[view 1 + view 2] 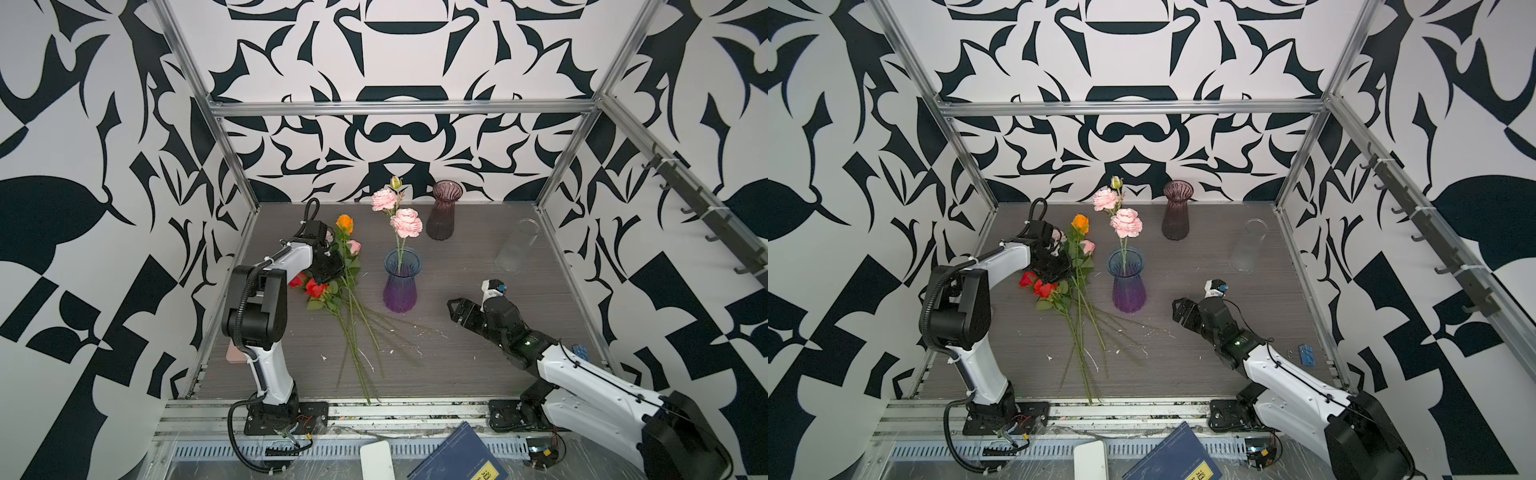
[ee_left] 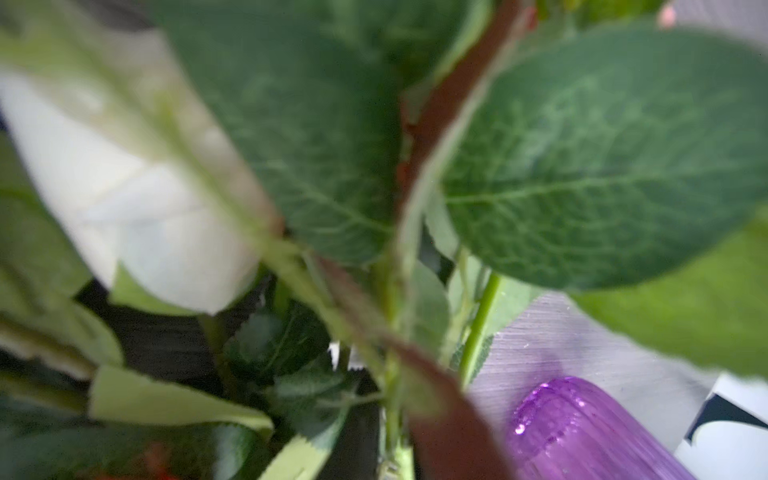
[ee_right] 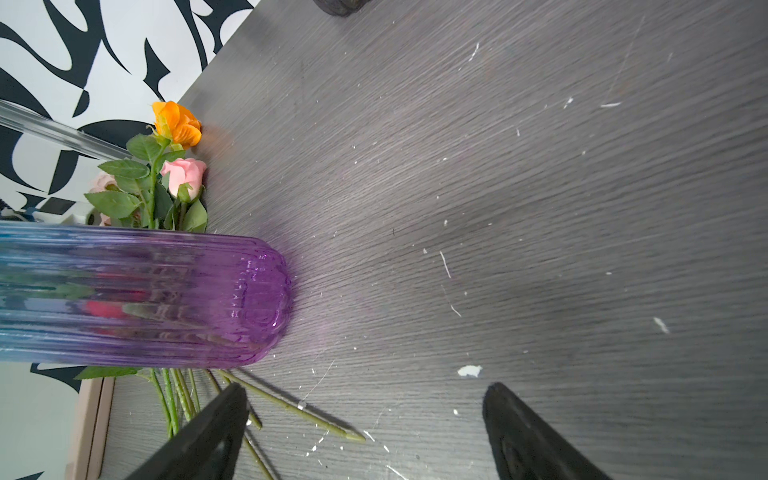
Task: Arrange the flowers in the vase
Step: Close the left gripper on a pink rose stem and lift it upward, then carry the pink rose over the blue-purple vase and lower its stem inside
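- Loose roses [image 1: 347, 291]: these flowers lie in a tangled heap on the grey table [image 1: 457, 365], left of centre in both top views. The orange rose [image 1: 345, 223] and red roses [image 1: 313, 287] are toward the upper left, and the stems [image 1: 359, 353] fan toward the lower edge.
- The left gripper [image 1: 330, 266] is down among their leaves. I cannot tell whether it is pinching anything, because the left wrist view is mostly blurred foliage.
- The leaves interlock, so I judge that lifting one stem may drag its neighbours along. A pinch on a leaf rather than a stem would likely slip.
- Blue-to-purple vase [image 1: 401, 282]: it stands upright at centre and already holds the pink ruffled spray [image 1: 406, 222].
- The vase is tall with a narrow waist, so a long stem swung in sideways could tip it. The stem could also snag the spray heads that stand over the mouth, which is the main obstruction.
- Right gripper [image 3: 365, 386]: at lower right in the top views, its jaws are spread wide and hold nothing. It is near the vase's base but not touching it.
- Plum vase [image 1: 444, 212] and clear glass cylinder [image 1: 517, 247]: both sit at upper right, look empty and are well apart from the roses.
- Blue clip [image 1: 1307, 354]: it sits at the right edge, out of the way.
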